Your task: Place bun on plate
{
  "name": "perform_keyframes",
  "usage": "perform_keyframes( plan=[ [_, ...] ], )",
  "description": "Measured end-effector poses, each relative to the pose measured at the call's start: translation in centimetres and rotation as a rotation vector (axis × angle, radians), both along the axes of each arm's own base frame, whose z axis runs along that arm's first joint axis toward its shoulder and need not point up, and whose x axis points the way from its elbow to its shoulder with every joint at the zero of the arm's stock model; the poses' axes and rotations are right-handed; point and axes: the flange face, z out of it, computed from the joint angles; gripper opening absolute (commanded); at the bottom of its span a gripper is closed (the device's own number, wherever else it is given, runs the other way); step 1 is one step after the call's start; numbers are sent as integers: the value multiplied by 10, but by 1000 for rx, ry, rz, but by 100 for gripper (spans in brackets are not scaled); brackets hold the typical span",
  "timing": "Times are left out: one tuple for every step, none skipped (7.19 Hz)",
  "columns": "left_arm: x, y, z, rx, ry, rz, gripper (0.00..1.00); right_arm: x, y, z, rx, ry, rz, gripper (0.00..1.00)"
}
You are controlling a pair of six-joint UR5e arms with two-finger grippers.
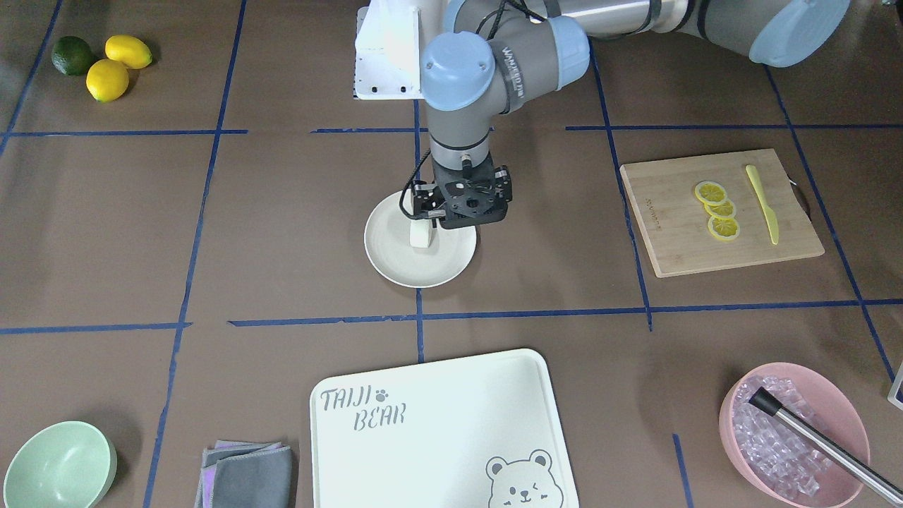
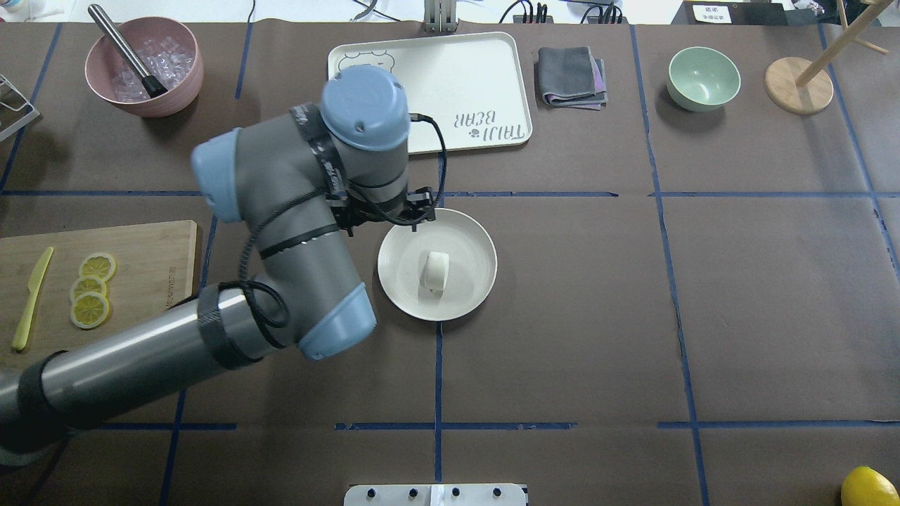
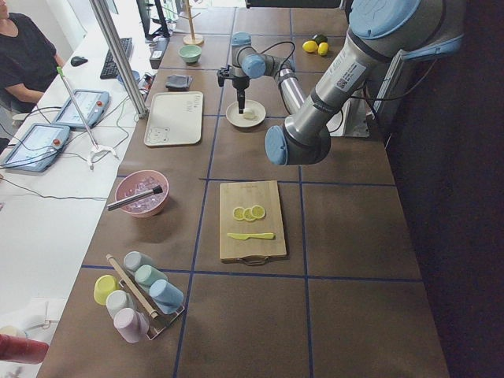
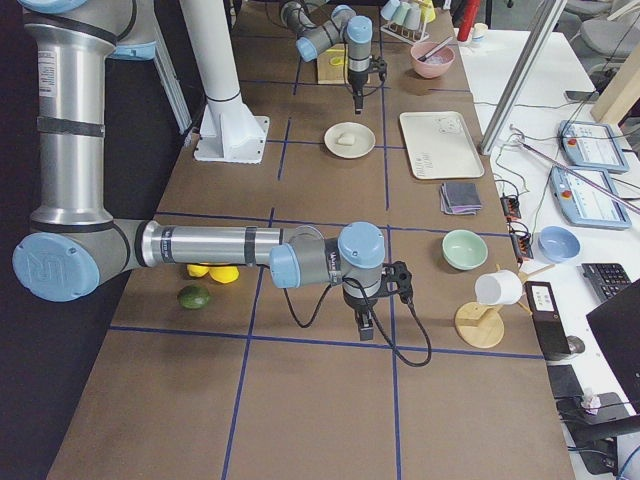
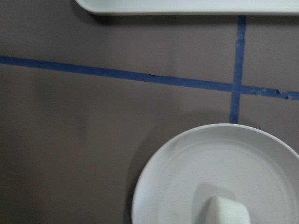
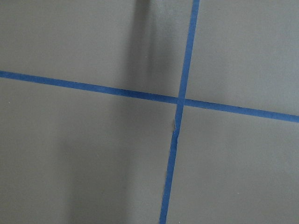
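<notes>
The white bun [image 2: 434, 273] lies on the round cream plate [image 2: 404, 281] near its middle, with nothing holding it; the left wrist view shows the bun [image 5: 227, 211] at the bottom edge on the plate [image 5: 177, 182]. My left gripper [image 1: 458, 212] hangs above the plate's rim beside the bun, apart from it. Its fingers are hidden under the wrist, so I cannot tell whether they are open or shut. My right gripper [image 4: 366, 326] points down over bare table far from the plate, and I cannot tell its state.
A bear-print tray [image 2: 429, 91], grey cloth [image 2: 571, 76] and green bowl [image 2: 703, 77] sit beyond the plate. A pink bowl of ice [image 2: 144, 67] and a cutting board [image 2: 140, 260] with lemon slices lie on my left. Lemons [image 1: 106, 63] sit near the right arm.
</notes>
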Motion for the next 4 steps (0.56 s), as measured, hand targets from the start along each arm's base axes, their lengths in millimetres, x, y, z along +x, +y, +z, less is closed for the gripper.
perform_keyframes(
  plan=[
    [-47,-8,20,20,-3,44,100,10,3,2,-4,-16,10,100],
    [-98,-17,47,46,-6,87,100,17,10,7,-20,-38,20,100],
    [-153,-30,78,76,-11,131,100,22,18,12,-32,-52,28,100],
    [-206,-44,110,106,-20,182,100,24,23,15,-40,-59,31,100]
  ],
)
